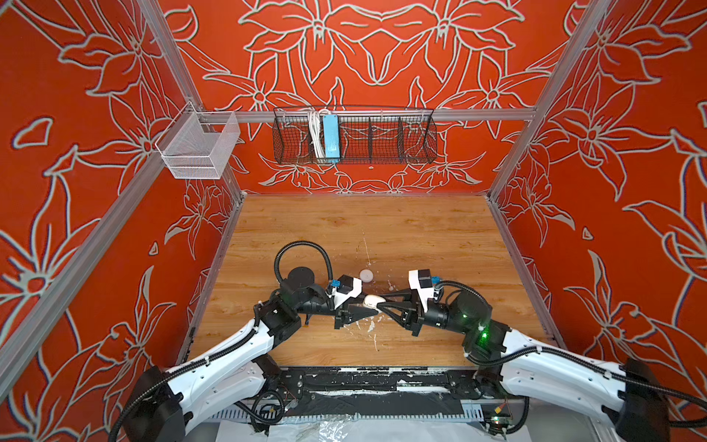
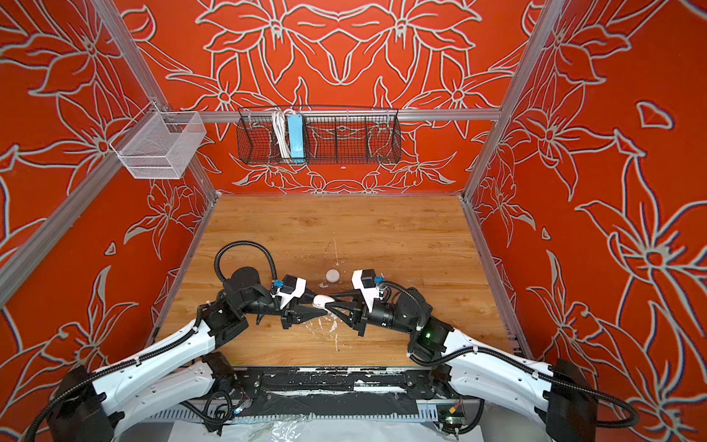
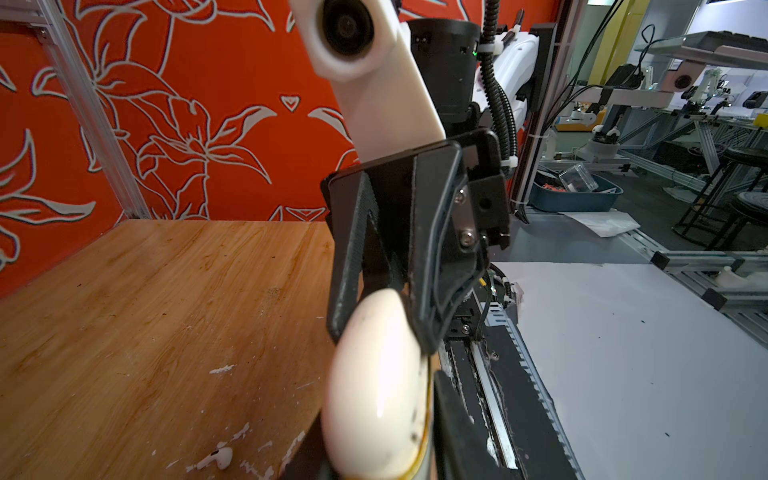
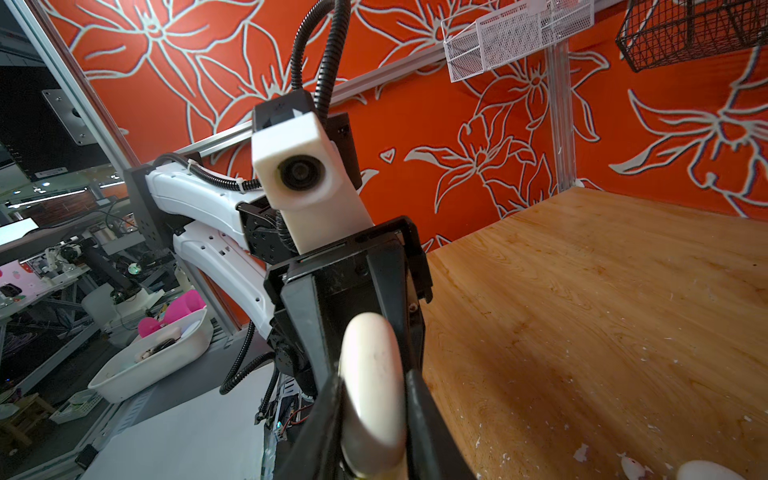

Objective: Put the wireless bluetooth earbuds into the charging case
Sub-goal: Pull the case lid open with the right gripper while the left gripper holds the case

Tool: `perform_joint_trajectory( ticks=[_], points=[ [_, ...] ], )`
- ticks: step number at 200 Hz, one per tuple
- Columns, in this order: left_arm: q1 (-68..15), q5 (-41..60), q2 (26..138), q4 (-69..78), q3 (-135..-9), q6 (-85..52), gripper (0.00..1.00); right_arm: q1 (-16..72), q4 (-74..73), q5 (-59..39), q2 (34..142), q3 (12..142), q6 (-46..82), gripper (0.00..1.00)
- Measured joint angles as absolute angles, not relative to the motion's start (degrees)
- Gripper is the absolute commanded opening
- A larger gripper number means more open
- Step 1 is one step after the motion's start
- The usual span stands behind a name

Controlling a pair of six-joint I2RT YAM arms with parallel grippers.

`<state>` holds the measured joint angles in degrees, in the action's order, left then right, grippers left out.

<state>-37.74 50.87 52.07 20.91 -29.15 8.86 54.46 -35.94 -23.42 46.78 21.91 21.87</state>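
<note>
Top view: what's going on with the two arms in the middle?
Both arms meet over the table at the white charging case. The right gripper is shut on one end. The left gripper has its jaws around the other end; whether it is clamped is unclear. One earbud lies loose on the wood, not yet inserted.

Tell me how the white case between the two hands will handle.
The charging case looks glossy and rounded, so probably slippery in a pinch. Set down, its egg shape would likely rock or roll. Its hard shell seems stiff.
</note>
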Motion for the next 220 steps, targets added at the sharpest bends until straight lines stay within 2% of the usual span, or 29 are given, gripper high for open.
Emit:
perform_joint_trajectory(
  ticks=[29, 120, 186, 220],
  points=[
    [-37.7, 51.0, 52.9, 22.1, -29.1, 7.4, 0.27, 54.5, -39.9, -22.4, 47.1, 20.2, 23.0, 0.0],
    [-37.3, 50.4, 53.1, 25.3, -29.1, 4.8, 0.34, 54.5, -48.9, -20.5, 50.2, 18.6, 26.0, 0.0],
    [-37.3, 50.2, 53.0, 26.0, -29.1, 4.1, 0.34, 54.7, -52.4, -19.9, 51.3, 17.8, 27.3, 0.0],
    [-37.3, 50.2, 53.0, 26.2, -29.1, 3.9, 0.3, 54.7, -53.4, -19.7, 51.3, 17.3, 27.5, 0.0]
  ],
)
